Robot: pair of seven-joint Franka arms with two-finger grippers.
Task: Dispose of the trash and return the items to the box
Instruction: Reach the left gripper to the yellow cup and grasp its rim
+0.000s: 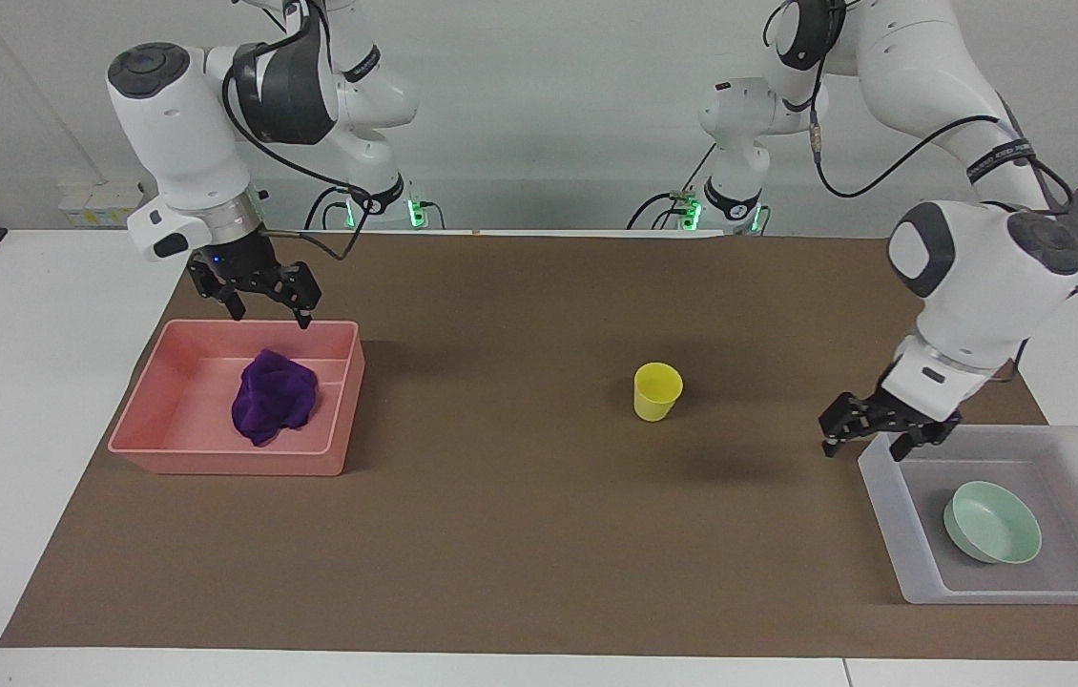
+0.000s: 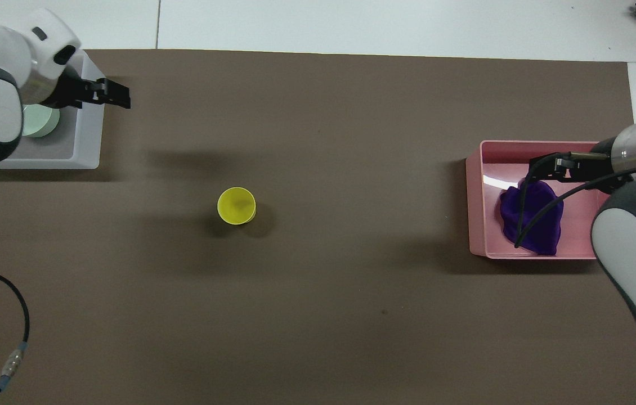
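Note:
A small yellow cup [image 1: 658,391] [image 2: 236,206] stands upright alone on the brown mat mid-table. The pale mint bowl [image 1: 992,521] [image 2: 42,121] sits in the frosted box [image 1: 885,520] [image 2: 86,135] at the left arm's end, half covered by that arm in the overhead view. My left gripper [image 1: 863,447] [image 2: 125,97] hangs open and empty over the mat, just off the box's wall on the cup's side. A crumpled purple cloth [image 1: 274,405] [image 2: 537,225] lies in the pink tray [image 1: 224,458] [image 2: 475,208]. Over the tray, my right gripper [image 1: 272,317] [image 2: 546,169] hangs open and empty.
A brown mat [image 1: 501,534] covers most of the white table. A loose black cable [image 2: 14,315] curls over the mat's corner near the left arm's base. The right arm's own cable dangles over the tray.

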